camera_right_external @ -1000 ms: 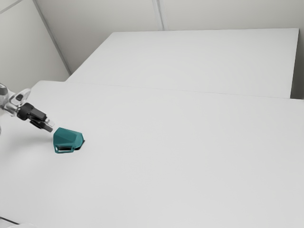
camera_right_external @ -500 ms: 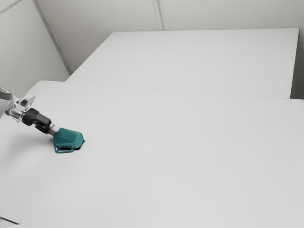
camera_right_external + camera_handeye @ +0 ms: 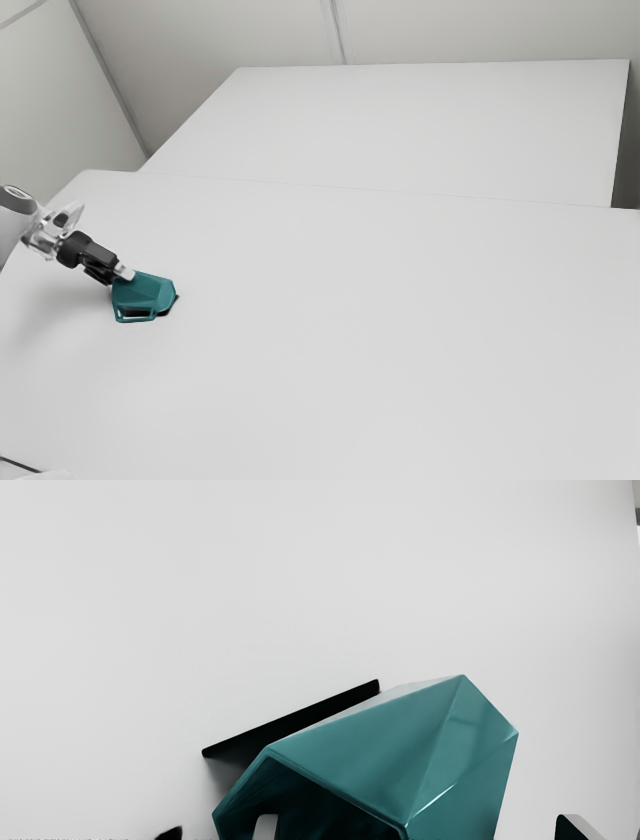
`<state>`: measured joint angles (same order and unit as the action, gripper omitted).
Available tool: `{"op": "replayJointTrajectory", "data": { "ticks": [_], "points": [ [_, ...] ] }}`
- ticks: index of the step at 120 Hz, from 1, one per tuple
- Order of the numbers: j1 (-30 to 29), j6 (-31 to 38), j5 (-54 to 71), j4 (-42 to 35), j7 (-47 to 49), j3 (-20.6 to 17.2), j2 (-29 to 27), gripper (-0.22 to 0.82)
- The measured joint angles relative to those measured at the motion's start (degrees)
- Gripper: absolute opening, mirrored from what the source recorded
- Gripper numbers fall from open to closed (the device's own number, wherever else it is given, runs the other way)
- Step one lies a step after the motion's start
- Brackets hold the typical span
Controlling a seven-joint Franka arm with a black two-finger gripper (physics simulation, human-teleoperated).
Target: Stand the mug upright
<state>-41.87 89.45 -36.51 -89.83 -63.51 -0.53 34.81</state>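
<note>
At the exterior view's left, the teal mug [image 3: 146, 294] lay sideways on the white table [image 3: 400, 340], my claw [image 3: 122, 276] spread, one finger at its mouth, one outside, presumably to straddle its wall for righting.

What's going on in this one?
A robot arm has its gripper at a teal mug that lies on its side on the white table. The fingers are open, one at the mug's mouth and the other outside it. The mug isn't gripped or upright yet.
</note>
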Motion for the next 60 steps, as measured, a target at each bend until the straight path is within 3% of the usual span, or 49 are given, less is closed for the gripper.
{"op": "replayJointTrajectory", "data": {
  "ticks": [16,60],
  "points": [
    [0.10,0.39,-0.28,-0.54,0.20,-0.05,-0.35,0.58],
    [-0.01,0.76,-1.75,-1.66,0.72,-0.15,-0.39,0.31]
  ]
}}
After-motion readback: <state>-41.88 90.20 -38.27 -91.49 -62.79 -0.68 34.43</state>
